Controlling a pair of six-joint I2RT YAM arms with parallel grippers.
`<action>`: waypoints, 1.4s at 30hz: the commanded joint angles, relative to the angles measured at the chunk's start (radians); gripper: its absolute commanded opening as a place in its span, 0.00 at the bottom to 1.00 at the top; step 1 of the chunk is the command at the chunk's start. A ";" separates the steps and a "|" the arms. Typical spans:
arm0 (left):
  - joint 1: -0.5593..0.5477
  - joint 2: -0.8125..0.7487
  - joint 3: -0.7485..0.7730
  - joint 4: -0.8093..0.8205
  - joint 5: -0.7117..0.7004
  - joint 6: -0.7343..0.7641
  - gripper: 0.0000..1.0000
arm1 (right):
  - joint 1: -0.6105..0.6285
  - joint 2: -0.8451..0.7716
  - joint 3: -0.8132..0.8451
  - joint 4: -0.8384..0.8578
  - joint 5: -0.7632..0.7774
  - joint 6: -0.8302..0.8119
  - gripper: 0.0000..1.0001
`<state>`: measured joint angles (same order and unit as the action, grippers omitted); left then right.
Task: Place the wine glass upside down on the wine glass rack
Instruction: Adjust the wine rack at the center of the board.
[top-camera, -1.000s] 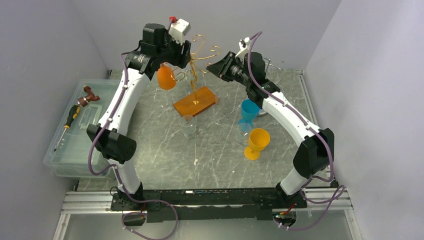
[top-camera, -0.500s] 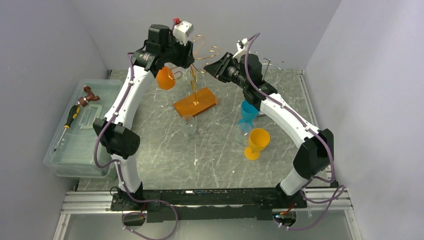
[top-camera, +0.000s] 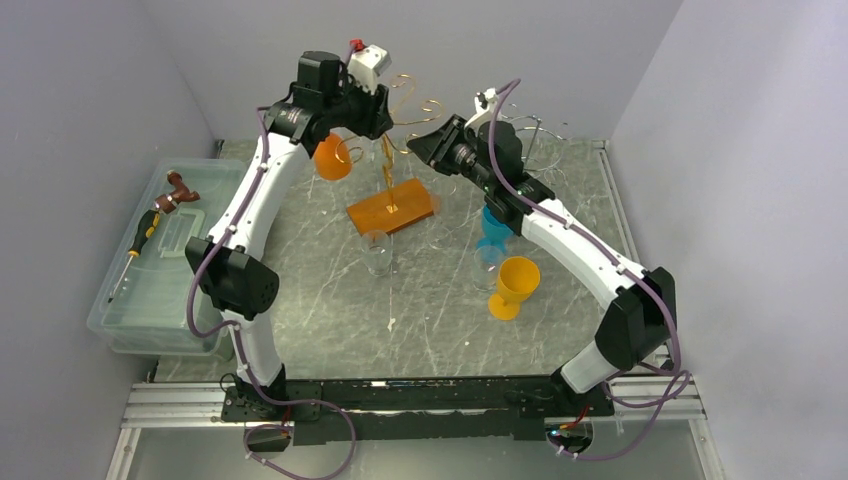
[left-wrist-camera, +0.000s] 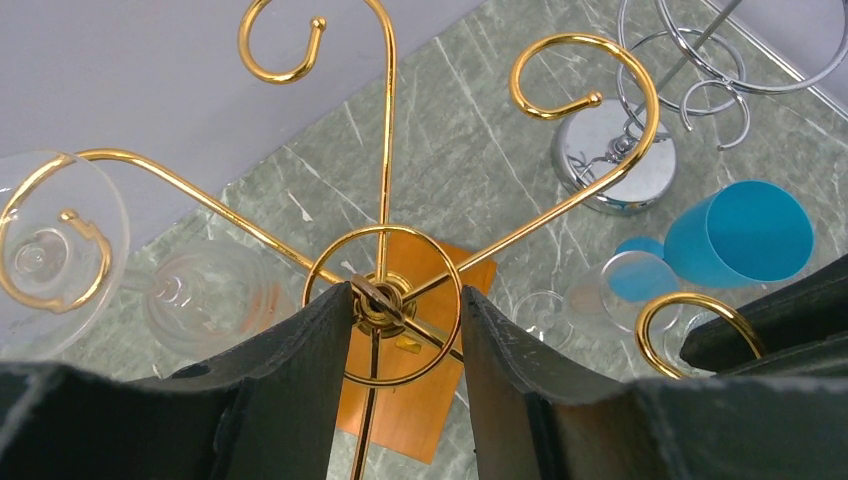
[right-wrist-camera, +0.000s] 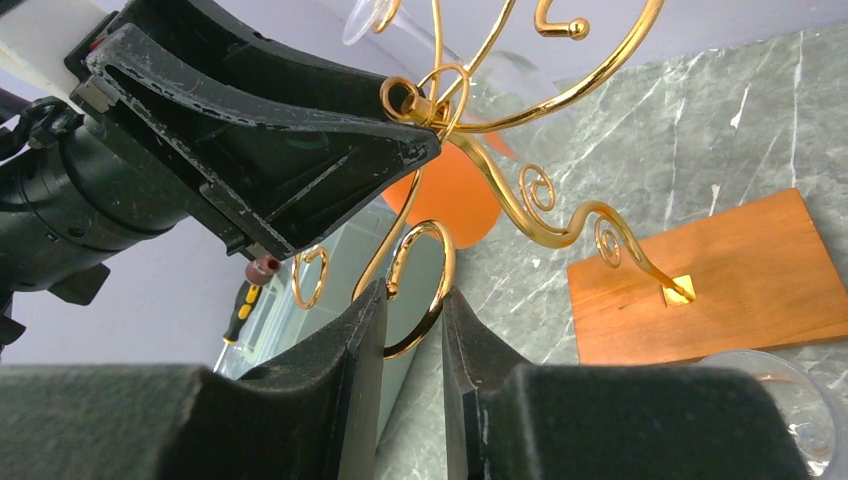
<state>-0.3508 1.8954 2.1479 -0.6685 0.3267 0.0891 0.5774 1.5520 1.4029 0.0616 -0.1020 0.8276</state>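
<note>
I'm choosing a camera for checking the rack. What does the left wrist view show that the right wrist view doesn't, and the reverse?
Only the left wrist: a chrome rack and a blue glass. Only the right wrist: the left gripper from outside, an orange glass, a screwdriver, and the right fingers around a gold curl. Both: the gold rack, its wooden base and a clear glass hanging on it.

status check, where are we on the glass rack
Left gripper jaws around rack top ring, grip unclear. Right gripper shut on rack hook. Clear glass and orange glass hang from it. No glass held.
</note>
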 joint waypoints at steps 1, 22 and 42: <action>-0.005 -0.024 -0.011 0.010 0.013 0.016 0.49 | 0.053 -0.025 -0.012 0.006 -0.040 -0.041 0.00; -0.008 -0.084 0.069 -0.076 0.075 -0.002 0.99 | 0.066 -0.094 -0.127 -0.004 0.001 -0.049 0.04; -0.008 -0.157 0.121 -0.140 -0.038 0.195 0.99 | 0.009 -0.036 -0.006 -0.038 -0.065 -0.053 0.17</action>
<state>-0.3588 1.7939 2.2406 -0.8001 0.3195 0.2108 0.5880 1.5070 1.3571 0.0551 -0.1127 0.8307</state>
